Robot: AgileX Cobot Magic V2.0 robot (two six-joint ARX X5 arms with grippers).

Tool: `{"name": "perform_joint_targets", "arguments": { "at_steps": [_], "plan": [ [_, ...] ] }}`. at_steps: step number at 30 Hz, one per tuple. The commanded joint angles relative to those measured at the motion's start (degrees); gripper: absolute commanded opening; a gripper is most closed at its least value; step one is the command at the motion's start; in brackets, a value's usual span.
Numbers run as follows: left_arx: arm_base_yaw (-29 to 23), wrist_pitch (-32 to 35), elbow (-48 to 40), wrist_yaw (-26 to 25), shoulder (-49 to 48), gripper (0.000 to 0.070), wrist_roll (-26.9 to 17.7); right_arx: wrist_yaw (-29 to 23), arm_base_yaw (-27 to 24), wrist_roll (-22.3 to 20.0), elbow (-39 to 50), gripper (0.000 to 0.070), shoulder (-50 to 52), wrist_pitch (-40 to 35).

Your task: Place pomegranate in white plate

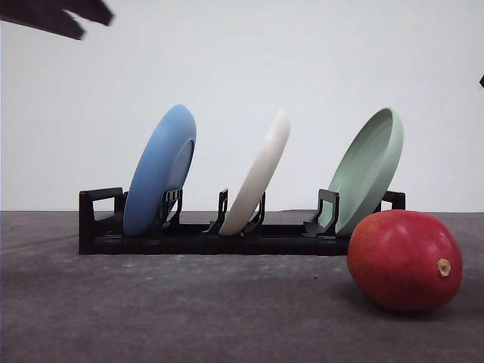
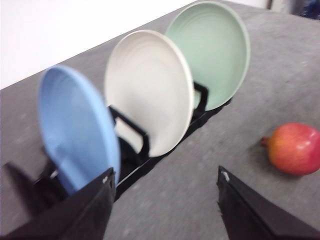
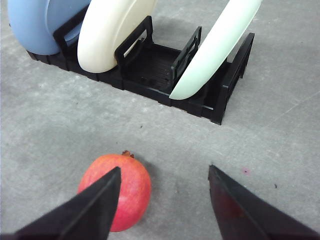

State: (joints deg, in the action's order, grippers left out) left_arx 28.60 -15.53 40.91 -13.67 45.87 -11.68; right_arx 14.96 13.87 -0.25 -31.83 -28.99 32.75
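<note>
The left gripper (image 2: 165, 207) has two flat, matte black fingers (image 2: 75, 212) that taper to blunt, angular tips; the tip of one carries a small pale mark at its inner corner. The right gripper (image 3: 162, 205) has fingers (image 3: 240, 210) of the same kind: broad, dark wedge-shaped plates with straight edges and plain, smooth faces. In the front view, a dark, angular piece of an arm (image 1: 57, 17) shows black and blurred.

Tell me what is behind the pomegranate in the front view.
Directly behind the pomegranate stand the right end of the black rack and the lower edge of the pale green plate leaning in it. The fruit hides the rack's right front corner and the table just behind it.
</note>
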Motion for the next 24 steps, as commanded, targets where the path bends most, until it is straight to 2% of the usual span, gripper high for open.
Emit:
{"name": "perform_joint_targets", "arguments": {
  "at_steps": [1, 9, 15, 19, 24],
  "plan": [
    [1.4, 2.6, 1.0, 0.1, 2.1, 0.0388, 1.1, 0.2, 0.3, -0.4, -0.9, 0.0353, -0.1, -0.6],
    [8.1, 14.5, 1.7, 4.4, 13.9, 0.0388, 2.3, 0.1, 0.3, -0.4, -0.9, 0.0353, -0.1, -0.6],
    [12.8, 21.4, 4.8, 11.9, 24.1, 0.0388, 2.3, 0.1, 0.3, -0.4, -0.9, 0.0353, -0.1, -0.6],
    [14.7, 22.9, 9.1, 14.2, 31.7, 0.0388, 2.4, 0.1, 0.3, -0.4, -0.9, 0.0353, -0.1, -0.6],
    [15.4, 22.8, 15.0, 15.1, 40.3, 0.0388, 5.9, 0.0, 0.3, -0.4, -0.9, 0.0353, -0.1, -0.6]
  ]
}}
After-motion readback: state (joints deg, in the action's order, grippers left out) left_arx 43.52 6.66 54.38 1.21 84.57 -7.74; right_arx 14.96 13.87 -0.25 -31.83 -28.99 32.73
